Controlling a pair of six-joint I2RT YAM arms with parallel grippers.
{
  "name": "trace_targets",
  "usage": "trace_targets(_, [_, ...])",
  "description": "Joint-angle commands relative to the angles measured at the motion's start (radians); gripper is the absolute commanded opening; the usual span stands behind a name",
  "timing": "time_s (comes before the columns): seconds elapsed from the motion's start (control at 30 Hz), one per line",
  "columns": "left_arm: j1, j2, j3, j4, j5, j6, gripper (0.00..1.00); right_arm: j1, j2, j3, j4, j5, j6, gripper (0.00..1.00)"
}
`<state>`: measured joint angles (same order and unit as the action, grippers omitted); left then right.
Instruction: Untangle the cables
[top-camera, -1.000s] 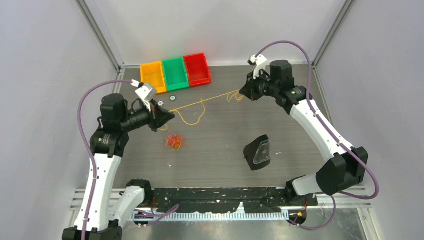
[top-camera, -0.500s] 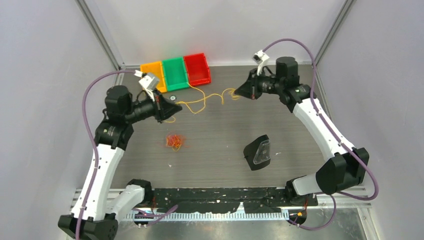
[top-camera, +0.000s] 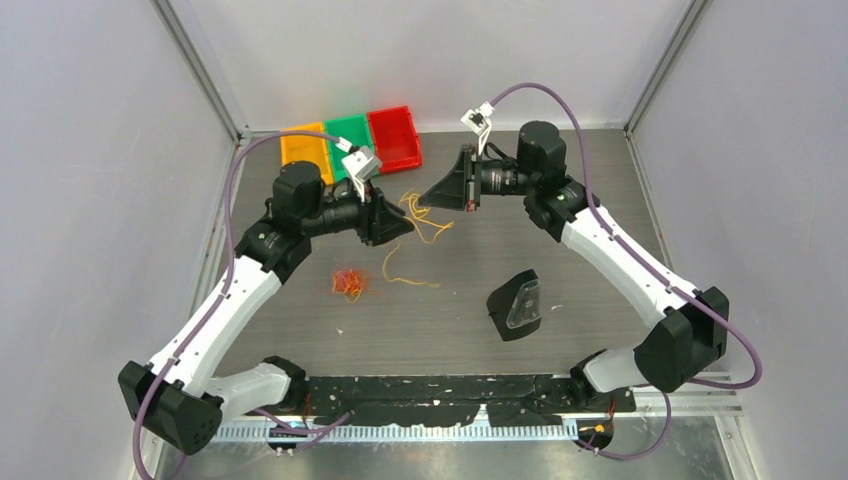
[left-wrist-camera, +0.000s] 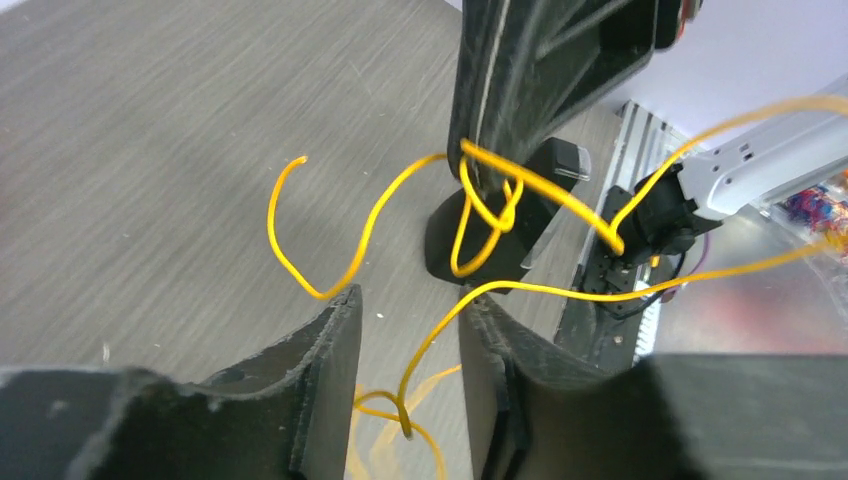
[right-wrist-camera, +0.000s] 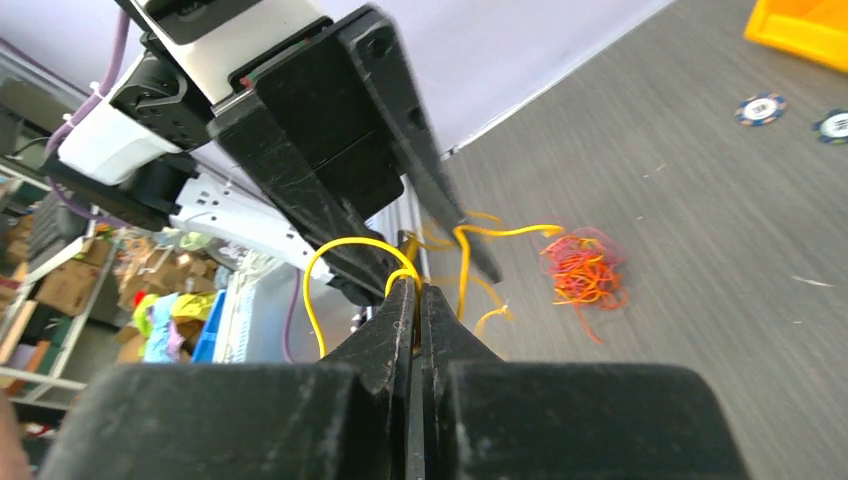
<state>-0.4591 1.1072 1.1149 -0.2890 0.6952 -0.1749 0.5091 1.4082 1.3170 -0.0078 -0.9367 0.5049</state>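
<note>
The right gripper (right-wrist-camera: 412, 285) is pinching a yellow cable (right-wrist-camera: 350, 240) right at its fingertips, jaws pressed fully together. The left gripper (left-wrist-camera: 408, 300) is standing partly open, and a strand of the same cable is passing up through the gap between its fingers (left-wrist-camera: 330, 370) without being clamped.

From above, the two grippers are pointing at each other over the far middle of the table (top-camera: 590, 200), the left gripper (top-camera: 400, 225) just beside the right gripper (top-camera: 425, 200). The yellow cable (top-camera: 420, 215) is hanging in loops between them, and its loose tail is hanging in the air toward the near side.

The left wrist view is showing what the overhead view cannot: the cable is wrapping into a small knot (left-wrist-camera: 495, 215) at the right gripper's tip.

A second, red and orange tangle (top-camera: 348, 283) is lying apart on the table, nearer than the left gripper; the right wrist view is also catching it (right-wrist-camera: 582, 268).

An orange bin (top-camera: 300, 145), a green bin (top-camera: 348, 135) and a red bin (top-camera: 393, 138) are sitting side by side at the far edge. A black wedge-shaped case (top-camera: 515, 303) with a clear window is resting well to the right. Only the right wrist view is showing two round discs (right-wrist-camera: 760, 107); their markings are too small to read.
</note>
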Motion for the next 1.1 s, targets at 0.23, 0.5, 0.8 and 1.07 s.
trace_targets(0.23, [-0.038,0.002,0.029,0.078,0.017,0.033,0.64,0.040,0.019,-0.090,0.188,-0.067,0.152,0.05])
trace_targets(0.5, [-0.052,0.017,0.030,-0.002,-0.020,0.105,0.60,0.040,0.021,-0.094,0.290,-0.103,0.235,0.05])
trace_targets(0.8, [-0.032,-0.042,0.035,-0.015,-0.017,0.074,0.00,0.039,0.004,-0.094,0.280,-0.123,0.216,0.13])
trace_targets(1.07, [0.110,-0.082,0.076,-0.032,0.028,-0.022,0.00,-0.054,-0.005,-0.063,0.262,-0.099,0.224,0.48])
